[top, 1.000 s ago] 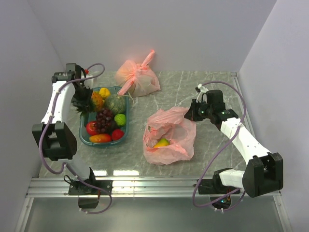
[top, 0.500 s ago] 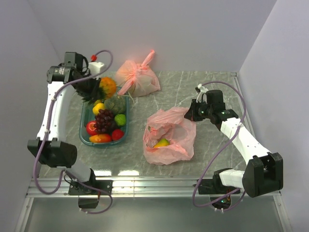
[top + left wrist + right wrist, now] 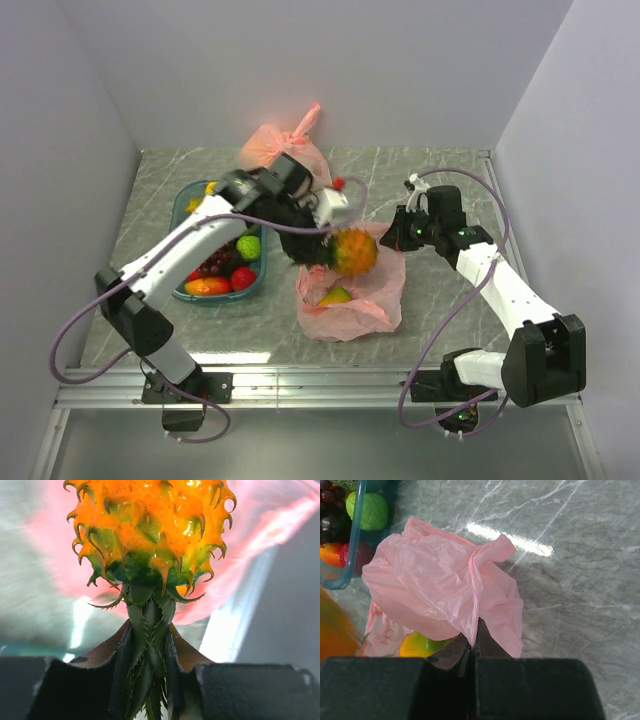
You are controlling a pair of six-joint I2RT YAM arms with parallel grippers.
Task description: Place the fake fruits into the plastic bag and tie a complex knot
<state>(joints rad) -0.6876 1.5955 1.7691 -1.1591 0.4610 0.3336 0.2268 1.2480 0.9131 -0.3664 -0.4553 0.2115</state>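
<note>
My left gripper [image 3: 318, 243] is shut on the green crown of the orange pineapple [image 3: 353, 252] and holds it in the air over the open salmon-pink plastic bag [image 3: 350, 285]. In the left wrist view the pineapple [image 3: 152, 527] fills the top, its leaves pinched between my fingers [image 3: 172, 650]. My right gripper [image 3: 397, 234] is shut on the bag's upper right edge [image 3: 470, 595] and holds it up. A yellow-green mango [image 3: 335, 296] lies inside the bag, and it also shows in the right wrist view [image 3: 422, 645]. More fruits, among them purple grapes [image 3: 213, 260], a lime [image 3: 248, 247] and a red apple [image 3: 243, 279], lie in the basket.
A teal basket [image 3: 262, 277] stands at the left of the marble table. A paler peach-pink tied bag [image 3: 272, 147] with a stiff pink tail sits at the back, partly behind my left arm. Grey walls close in the sides and back.
My left arm has lifted the pineapple out of the basket and swung it right, from the back left corner to above the bag. The right arm has not moved.
</note>
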